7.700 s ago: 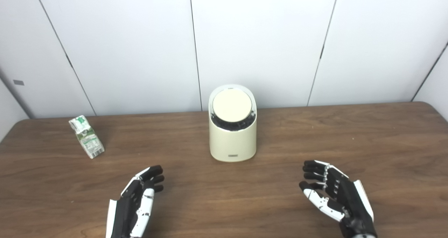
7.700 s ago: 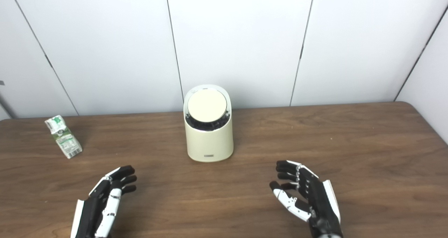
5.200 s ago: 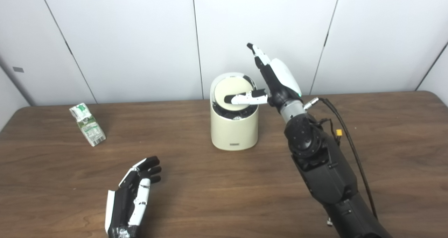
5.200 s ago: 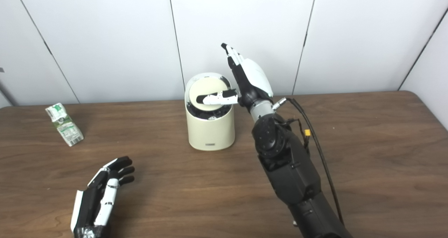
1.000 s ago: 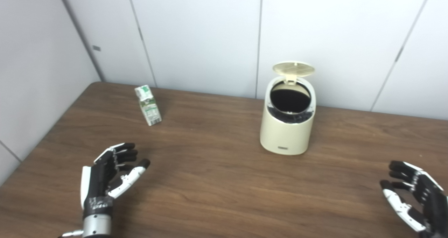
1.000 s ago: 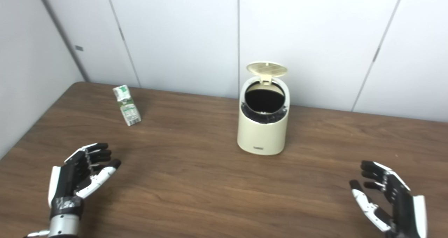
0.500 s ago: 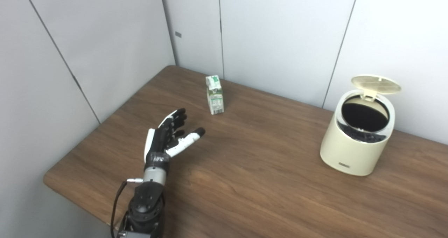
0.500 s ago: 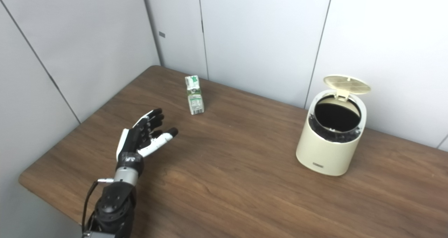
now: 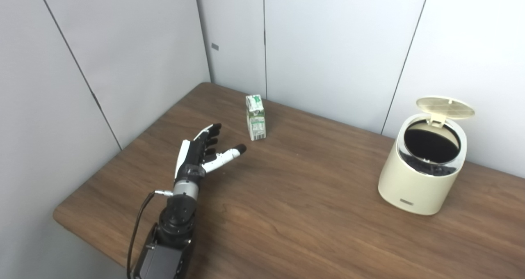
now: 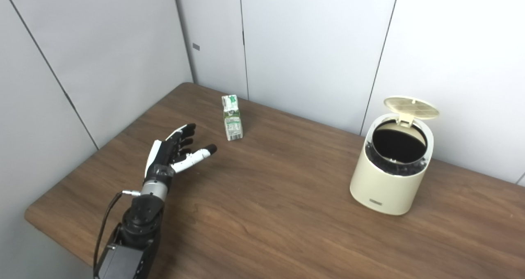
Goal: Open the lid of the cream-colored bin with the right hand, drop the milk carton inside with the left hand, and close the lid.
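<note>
1. Step in hand, as judged from the layout – reaching for the milk carton (image 9: 256,117). The bin (image 9: 422,167) is already open, its lid (image 9: 445,107) tipped up at the rear hinge.
2. Carton position: upright on the table (image 9: 311,213), near the back wall, well to the left of the bin and apart from it.
3. The left hand (image 9: 204,152) is on the near-left side of the carton, close but not touching. Its fingers are spread and hold nothing; the thumb points toward the carton.
4. The right hand is out of view; its state is not shown.
5. Recommended approach – bring the palm to the carton's near side, place the thumb on one broad face and the fingers on the opposite face, and close around the mid-body. A light carton likely tips if it is nudged high, near the gabled top.
6. Lift straight up before carrying rightward toward the bin opening, staying clear of the raised lid.
7. Markings: the carton carries green-and-white print; the text is too small to read. A small dark label sits low on the bin's front; its writing is also illegible.
</note>
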`<state>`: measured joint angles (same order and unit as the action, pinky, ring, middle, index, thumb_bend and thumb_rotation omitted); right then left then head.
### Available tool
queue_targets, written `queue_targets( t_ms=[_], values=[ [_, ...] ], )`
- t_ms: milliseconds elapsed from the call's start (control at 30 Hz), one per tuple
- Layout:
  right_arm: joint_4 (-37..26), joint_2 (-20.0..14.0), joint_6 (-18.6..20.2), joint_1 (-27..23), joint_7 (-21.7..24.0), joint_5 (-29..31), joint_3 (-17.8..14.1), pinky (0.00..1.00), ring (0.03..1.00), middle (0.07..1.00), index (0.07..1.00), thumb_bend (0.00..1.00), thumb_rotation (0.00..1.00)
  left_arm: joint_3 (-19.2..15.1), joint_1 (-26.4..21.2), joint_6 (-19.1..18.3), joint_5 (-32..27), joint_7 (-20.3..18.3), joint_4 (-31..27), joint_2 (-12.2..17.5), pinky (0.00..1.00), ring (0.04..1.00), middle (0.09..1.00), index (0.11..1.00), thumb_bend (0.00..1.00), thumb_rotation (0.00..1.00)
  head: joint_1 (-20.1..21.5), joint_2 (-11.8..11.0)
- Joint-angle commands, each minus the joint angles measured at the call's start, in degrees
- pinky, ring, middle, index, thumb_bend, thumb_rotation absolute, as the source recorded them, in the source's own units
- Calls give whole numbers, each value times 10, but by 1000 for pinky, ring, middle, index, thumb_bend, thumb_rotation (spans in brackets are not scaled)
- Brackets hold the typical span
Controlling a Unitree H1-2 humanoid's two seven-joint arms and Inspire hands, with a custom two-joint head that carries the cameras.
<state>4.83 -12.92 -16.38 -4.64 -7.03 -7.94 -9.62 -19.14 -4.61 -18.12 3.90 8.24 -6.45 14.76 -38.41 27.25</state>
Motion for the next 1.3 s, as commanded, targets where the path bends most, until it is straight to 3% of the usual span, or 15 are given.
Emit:
queue_targets(
  t_ms=[0,167,200,233,333,533,633,800,1033,1167,1267],
  values=[
    [11,-2,-22,-3,-7,-3,-1,450,586,622,584,315,506,5,-32,-2,3,-6,-1,22,843,894,907,920,1000,344,1,0],
    [16,2,-23,-6,-7,-1,1,427,570,609,572,298,464,17,-56,-17,0,-26,24,43,870,922,930,952,1000,319,5,-10],
    [15,5,-21,-6,-9,-2,2,416,561,601,532,389,317,19,-61,-20,-1,-31,31,48,882,937,945,966,1000,329,8,-13],
    [14,7,-20,-6,-10,-4,3,409,555,596,512,436,242,20,-67,-25,-3,-36,38,52,898,954,961,977,1000,336,8,-13],
    [5,13,-10,-3,-10,-10,7,392,544,588,492,480,168,23,-84,-38,-8,-50,48,65,944,995,996,998,1000,347,10,-16],
    [-18,21,12,4,-12,-23,12,374,532,581,490,483,159,33,-121,-75,-5,-72,64,87,927,1000,1000,1000,1000,341,16,-23],
    [-16,24,13,3,-11,-18,12,368,524,574,489,484,160,41,-135,-86,0,-81,74,96,972,1000,1000,1000,1000,349,20,-30],
    [-11,24,9,3,-15,-23,13,370,526,577,489,485,163,30,-162,-88,-16,-86,91,94,999,1000,1000,1000,1000,295,23,-35],
    [-23,25,25,5,-10,-25,15,346,513,570,488,485,163,35,-193,-88,-7,-88,135,110,1000,1000,1000,1000,1000,318,23,-37],
    [-20,23,24,5,-12,-28,15,335,501,562,487,485,164,43,-204,-88,24,-92,144,112,1000,1000,1000,1000,1000,333,23,-37],
    [-10,20,7,4,-10,-24,16,337,506,565,487,485,164,43,-212,-88,62,-105,152,109,930,977,999,1000,1000,358,27,-42]
  ],
)
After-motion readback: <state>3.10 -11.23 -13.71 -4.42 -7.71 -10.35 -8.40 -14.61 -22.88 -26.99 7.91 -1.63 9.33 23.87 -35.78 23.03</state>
